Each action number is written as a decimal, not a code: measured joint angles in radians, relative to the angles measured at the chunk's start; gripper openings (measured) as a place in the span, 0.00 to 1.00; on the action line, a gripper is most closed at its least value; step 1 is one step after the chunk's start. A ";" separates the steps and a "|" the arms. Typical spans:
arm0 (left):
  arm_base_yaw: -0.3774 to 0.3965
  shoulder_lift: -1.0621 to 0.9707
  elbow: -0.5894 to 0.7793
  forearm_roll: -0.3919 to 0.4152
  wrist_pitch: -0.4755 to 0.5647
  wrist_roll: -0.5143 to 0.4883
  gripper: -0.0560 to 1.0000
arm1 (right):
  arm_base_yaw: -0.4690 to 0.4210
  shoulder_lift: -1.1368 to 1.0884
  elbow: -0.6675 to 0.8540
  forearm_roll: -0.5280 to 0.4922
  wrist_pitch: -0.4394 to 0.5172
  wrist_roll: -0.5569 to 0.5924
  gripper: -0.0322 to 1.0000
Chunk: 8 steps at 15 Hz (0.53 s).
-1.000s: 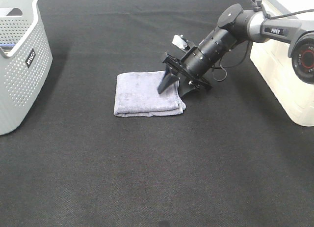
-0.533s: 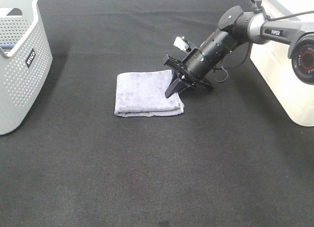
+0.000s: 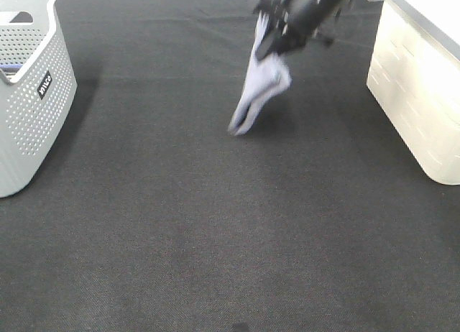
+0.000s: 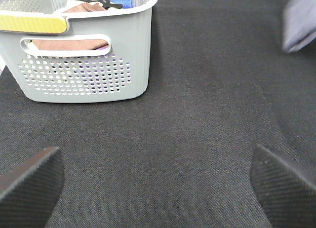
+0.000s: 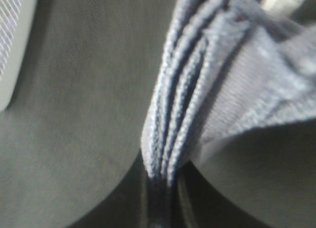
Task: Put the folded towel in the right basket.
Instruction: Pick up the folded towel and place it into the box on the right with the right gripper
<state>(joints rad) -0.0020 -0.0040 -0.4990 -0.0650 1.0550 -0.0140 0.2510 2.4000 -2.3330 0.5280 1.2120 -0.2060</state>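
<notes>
Exterior high view: black mat [image 3: 215, 238] w/ a grey perforated L basket [image 3: 32, 95] at the left edge and a cream R basket [image 3: 420, 95] at the right edge. Wide bare mat lies btwn them and all across the near side. R gripper [image 3: 267, 37] is up near the far edge, blurred, pinched tight on the towel [image 3: 260, 88]. It hangs in a long drooping fold, low corner just above or brushing the mat, can't tell which. Towel is well short of the R basket, w/ open mat btwn. Right wrist view: towel's layered edges [image 5: 197, 90] run into the closed jaws. Left wrist view: L gripper [image 4: 155, 154] spread wide, holding nothing, L basket [image 4: 133, 55] ahead of it. Versus 0.5 s ago: towel lay flat mid-mat w/ the gripper at its right edge; now it's off the mat, farther back and to the right.
</notes>
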 joint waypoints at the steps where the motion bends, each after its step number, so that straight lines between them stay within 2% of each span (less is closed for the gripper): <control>1: 0.000 0.000 0.000 0.000 0.000 0.000 0.97 | 0.000 -0.034 -0.016 -0.028 0.003 0.009 0.10; 6: 0.000 0.000 0.000 0.000 0.000 0.000 0.97 | -0.023 -0.239 -0.036 -0.229 0.009 0.026 0.10; 8: 0.000 0.000 0.000 0.000 0.000 0.000 0.97 | -0.104 -0.314 -0.036 -0.258 0.010 0.043 0.10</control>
<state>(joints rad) -0.0020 -0.0040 -0.4990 -0.0650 1.0550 -0.0140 0.1470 2.0860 -2.3690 0.2700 1.2220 -0.1630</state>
